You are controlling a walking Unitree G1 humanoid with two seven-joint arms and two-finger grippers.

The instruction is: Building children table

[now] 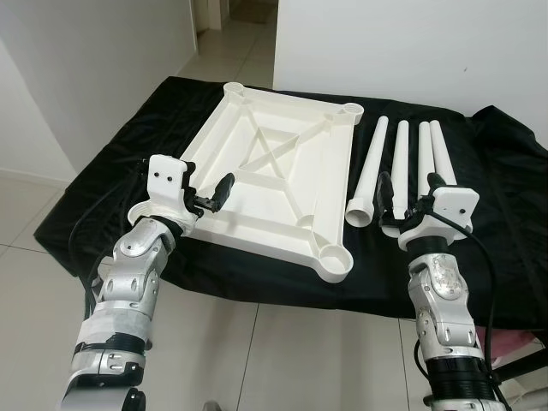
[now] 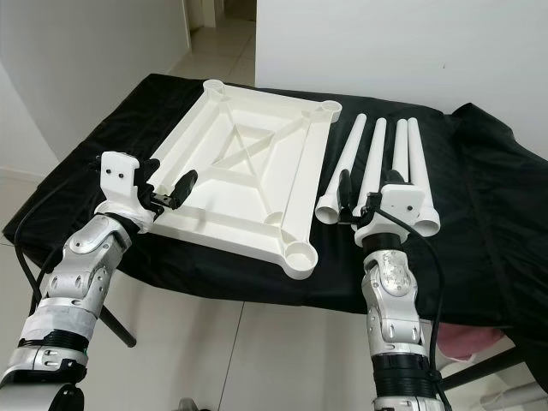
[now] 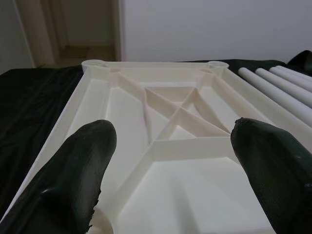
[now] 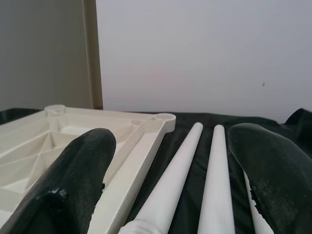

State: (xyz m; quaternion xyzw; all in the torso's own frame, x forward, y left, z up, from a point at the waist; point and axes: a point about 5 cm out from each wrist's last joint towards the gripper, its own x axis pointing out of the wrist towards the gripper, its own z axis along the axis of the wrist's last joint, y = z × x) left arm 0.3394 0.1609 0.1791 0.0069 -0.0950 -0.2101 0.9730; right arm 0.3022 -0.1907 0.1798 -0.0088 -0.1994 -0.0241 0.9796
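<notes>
The white tabletop [image 1: 274, 171] lies upside down in the centre of the head-camera frame, ribs up, on a bench draped in black cloth [image 1: 103, 180]. A round leg socket sits at each corner; the nearest, the socket [image 1: 336, 259], is at lower centre, facing up and empty. Four white legs [image 1: 402, 167] lie side by side right of centre, wide ends toward the robot, just beside the tabletop's right edge and not yet fitted.

The left gripper [image 1: 214, 197] hovers over the tabletop's near-left rim, its fingers [image 3: 73, 175] spread wide with nothing between them. The right gripper [image 1: 402, 204] hangs over the wide ends of the legs, its fingers [image 4: 78, 170] likewise spread apart and empty.

The step in hand looks like picking up the first leg. To do it well, the right gripper should probably drop straight down so that one leg alone, most easily the one nearest the tabletop, lies between the fingers; the legs lie close together, so a sloppy descent could nudge a neighbour or catch two. Gripping somewhat up the shaft from the wide end would likely leave that end free to enter a socket. The legs are round and may roll on the cloth. The left gripper could usefully press on the rim to steady the tabletop.
</notes>
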